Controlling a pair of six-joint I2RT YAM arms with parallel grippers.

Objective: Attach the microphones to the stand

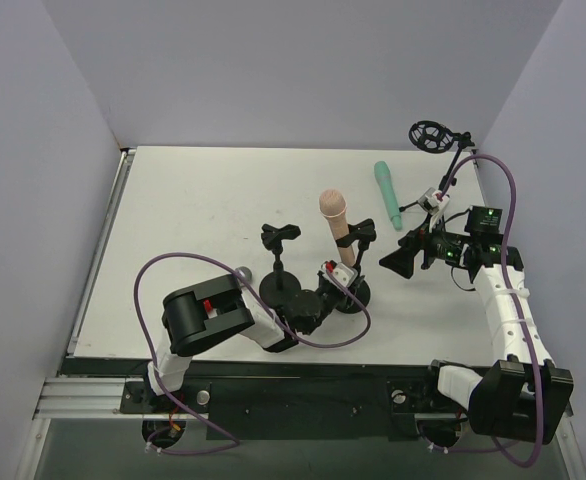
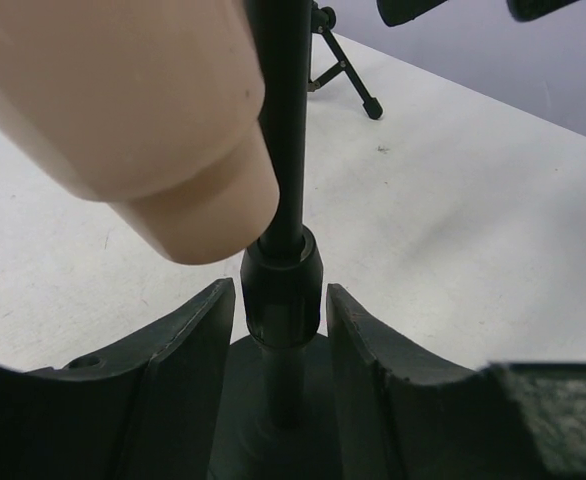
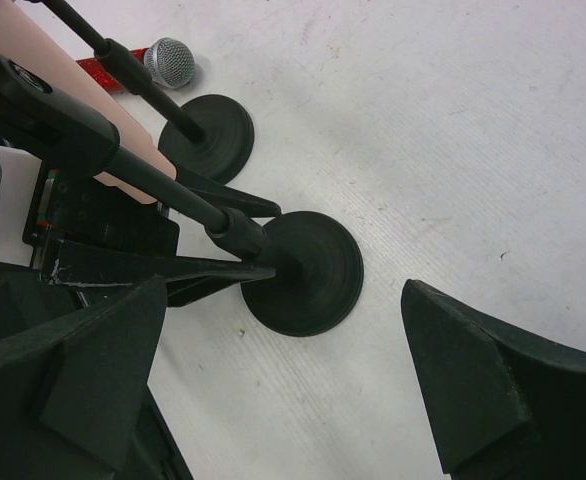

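Stand post [image 2: 278,120] sits upright smack between the half-closed jaws of the left gripper [image 2: 281,295], can't tell if pinched yet; right gripper [image 3: 285,290] gapes empty.

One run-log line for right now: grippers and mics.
left gripper: astride stand post, contact unclear | right gripper: open, empty | pink microphone: in stand clip | teal microphone, red microphone: on table

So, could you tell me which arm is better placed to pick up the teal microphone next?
Probably the right. The right end effector hangs open and empty near the teal microphone, while the left end effector straddles the stand carrying the pink microphone.
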